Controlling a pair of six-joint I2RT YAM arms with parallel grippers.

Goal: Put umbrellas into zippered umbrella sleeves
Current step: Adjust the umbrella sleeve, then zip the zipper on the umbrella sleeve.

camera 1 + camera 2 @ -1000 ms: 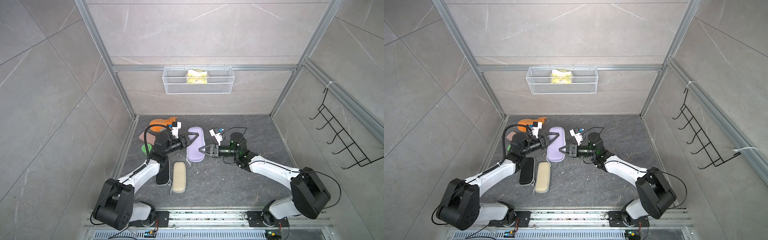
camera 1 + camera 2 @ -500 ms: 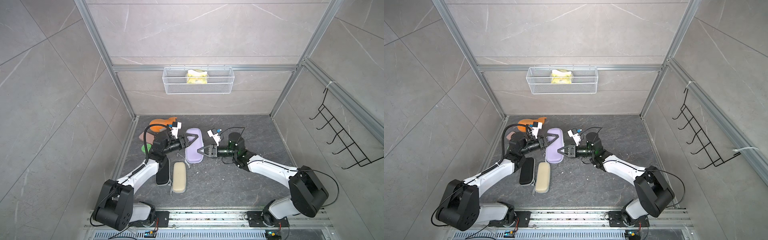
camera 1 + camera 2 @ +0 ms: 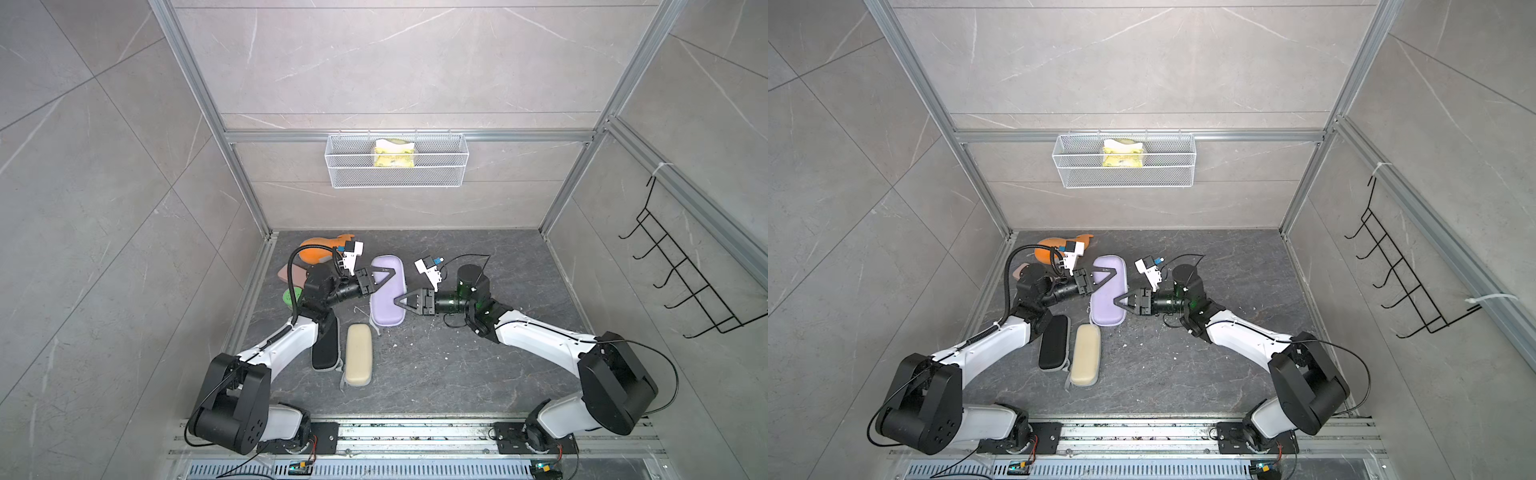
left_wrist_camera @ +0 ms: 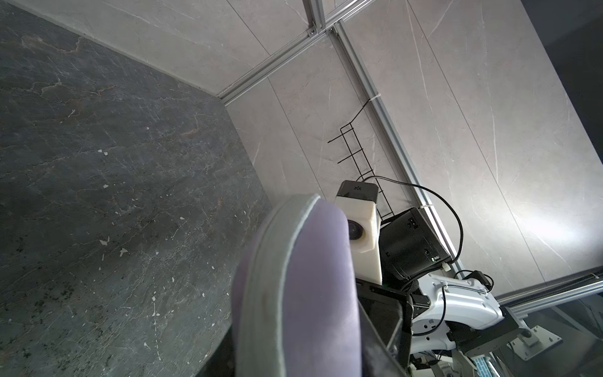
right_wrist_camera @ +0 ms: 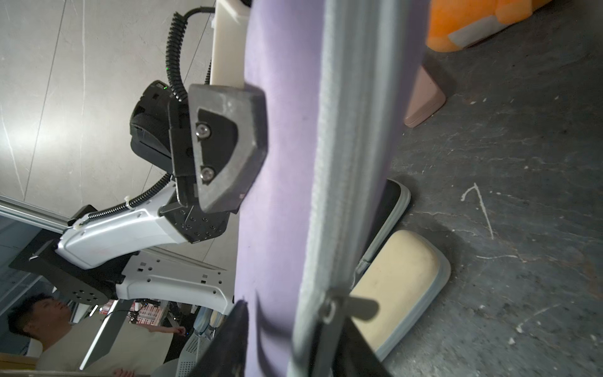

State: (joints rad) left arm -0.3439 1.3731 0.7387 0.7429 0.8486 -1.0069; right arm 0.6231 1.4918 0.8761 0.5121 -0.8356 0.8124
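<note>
Clenching lavender sleeve (image 3: 384, 316), left jaws; right jaws' grip unclear; dark stone floor (image 3: 436, 374), grey tiled walls (image 3: 374, 62).

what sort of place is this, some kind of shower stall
Probably a robot test booth dressed as a tiled room: marble-look wall panels in an aluminium frame, two arms bolted to a floor rail, a wire basket and a hook rack on the walls.

The lavender sleeve (image 5: 280, 196) looked like matt cloth, its zip edging (image 5: 346, 163) woven grey; the floor (image 3: 457, 365) was rough and stone-like.
</note>
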